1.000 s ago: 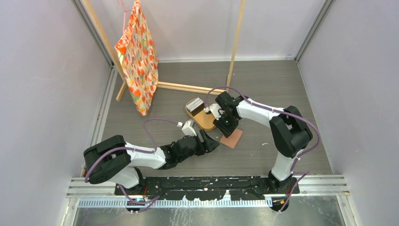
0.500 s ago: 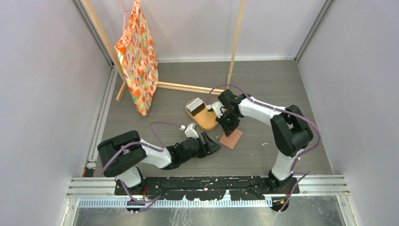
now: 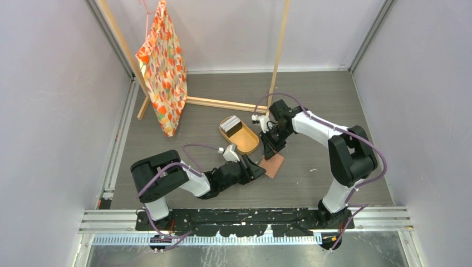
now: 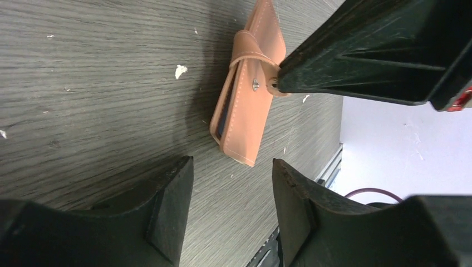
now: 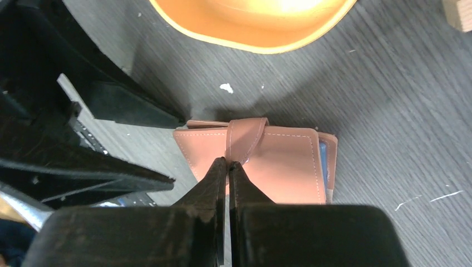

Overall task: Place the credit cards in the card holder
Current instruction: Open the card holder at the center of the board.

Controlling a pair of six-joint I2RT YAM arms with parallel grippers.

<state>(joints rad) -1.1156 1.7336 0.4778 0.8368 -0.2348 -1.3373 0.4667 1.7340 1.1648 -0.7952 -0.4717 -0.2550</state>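
The card holder [image 3: 275, 166], a salmon-brown leather wallet, lies folded on the grey floor just right of the tan tray. My right gripper [image 5: 228, 163] comes down on it from above and is shut on its little snap tab [image 4: 249, 45], which arches up off the cover. A blue card edge [image 5: 321, 160] peeks from the wallet's side. My left gripper [image 4: 231, 167] hovers low just left of the card holder [image 4: 247, 119], open with only bare floor between its fingers. A grey stack of credit cards [image 3: 232, 125] sits in the tray's far end.
The oval tan tray [image 3: 249, 146] lies just behind the wallet, and its rim [image 5: 253, 45] fills the top of the right wrist view. A wooden frame [image 3: 278, 53] holding an orange patterned bag [image 3: 164, 67] stands at the back. Walls close in both sides.
My right gripper turned above the card holder and shut on its snap tab. The left arm slid right, closer to the wallet, with its jaws narrowing somewhat.
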